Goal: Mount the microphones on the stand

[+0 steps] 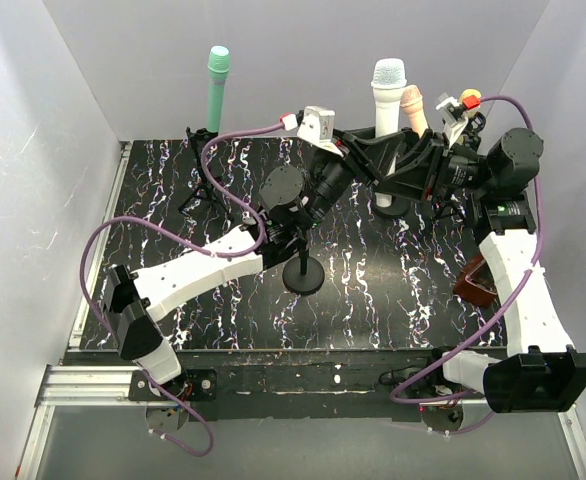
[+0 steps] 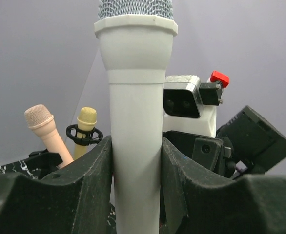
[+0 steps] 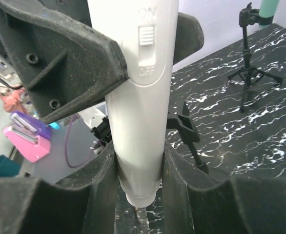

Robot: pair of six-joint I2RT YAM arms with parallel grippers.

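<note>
White plastic with a grey mesh head, the white microphone (image 2: 135, 97) stands upright in the air above the back of the black marbled bench (image 1: 373, 300). It is held from two sides. The left gripper (image 2: 135, 144) is clamped on its body, and the right gripper (image 3: 139, 156) has its fingers pressed against the tail end below. The empty stand (image 1: 303, 272), on a round base, sits near the middle of the bench. Its black clip (image 3: 181, 121) shows just beside the microphone's tail in the right wrist view. The step in hand looks like a shared grip before seating. To do it well, one gripper should let go only when the other plainly has the weight. The body should stay vertical, with the tail lined up on the clip's mouth and pressed in straight, so the light stand does not tip. The teal microphone (image 1: 218, 75) sits on a tripod stand (image 1: 205, 185) at the back left. The peach microphone (image 2: 39, 119) and yellow microphone (image 2: 87, 119) stand at the back right, the yellow one in a ring clip (image 2: 83, 135). The only legible writing is ON above and OFF below the slide switch (image 3: 147, 44). No brand shows.
</note>
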